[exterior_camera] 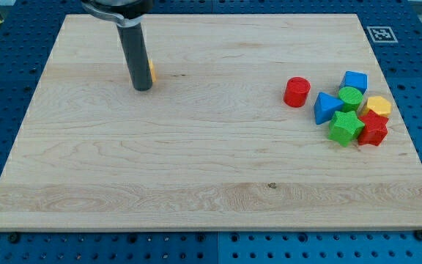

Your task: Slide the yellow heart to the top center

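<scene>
My tip (143,88) rests on the wooden board (196,176) in the upper left of the picture. It is just a plain rod, so it cannot open or close, and it holds nothing. A little bit of the yellow heart (152,72) peeks out on the rod's right side, touching it. The rod hides the rest of the heart. The heart sits near the board's top edge, but left of the middle. The board to the right of it along the top edge is bare wood.

All the other blocks sit in a bunch far away at the right side, close to the right edge. The red cylinder (297,92) stands a bit apart on the bunch's left. Next come the blue triangle block (327,107), the green block (350,97), the blue cube (355,81), the yellow block (378,106), the green star (346,127) and the red star (374,130). They are packed tight.
</scene>
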Available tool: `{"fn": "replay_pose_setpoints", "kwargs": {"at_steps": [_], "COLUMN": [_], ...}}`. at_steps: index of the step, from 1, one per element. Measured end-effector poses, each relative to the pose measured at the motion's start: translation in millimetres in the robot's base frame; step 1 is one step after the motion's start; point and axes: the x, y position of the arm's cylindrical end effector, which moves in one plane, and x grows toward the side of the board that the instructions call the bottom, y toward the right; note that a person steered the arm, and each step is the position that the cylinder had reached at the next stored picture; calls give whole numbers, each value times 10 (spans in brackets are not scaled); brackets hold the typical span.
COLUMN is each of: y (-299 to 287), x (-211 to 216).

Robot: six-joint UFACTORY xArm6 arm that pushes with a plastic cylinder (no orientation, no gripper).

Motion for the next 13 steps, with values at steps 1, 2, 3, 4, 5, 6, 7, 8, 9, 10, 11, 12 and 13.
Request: {"fn": "replay_pose_setpoints", "kwargs": {"at_steps": [1, 2, 3, 4, 5, 6, 7, 8, 9, 10, 11, 12, 13], "y": [-78, -287, -361, -291, -161, -161, -129, -129, -97, 191, 334, 403, 406], "x": [-2, -13, -126, -300, -327, -327, -327, -269, -175, -174, -174, -175, -183]}}
